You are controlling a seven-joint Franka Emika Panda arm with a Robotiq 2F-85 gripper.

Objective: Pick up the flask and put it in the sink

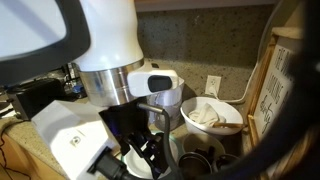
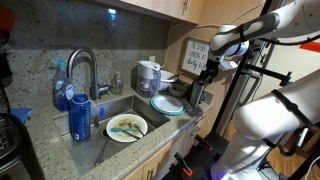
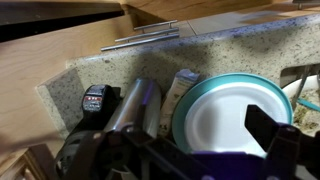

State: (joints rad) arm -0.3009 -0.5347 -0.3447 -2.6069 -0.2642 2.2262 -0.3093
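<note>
1. Granite kitchen counter [image 2: 45, 130] surrounds a sink [image 2: 112, 108].
2. Gripper [image 2: 198, 90] hangs over the counter beside the sink; its jaws are fully parted.
3. Flask [image 3: 135, 105] lies just ahead of the gripper, beside a teal-rimmed plate [image 3: 225, 115], outside the sink.

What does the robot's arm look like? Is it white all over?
Mostly! The arm is made of fat, rounded, shiny white sections, with black bands where they join. The gripper at its end is black and blocky, with dark fingers. The pictures are too small to show any writing on it.
</note>
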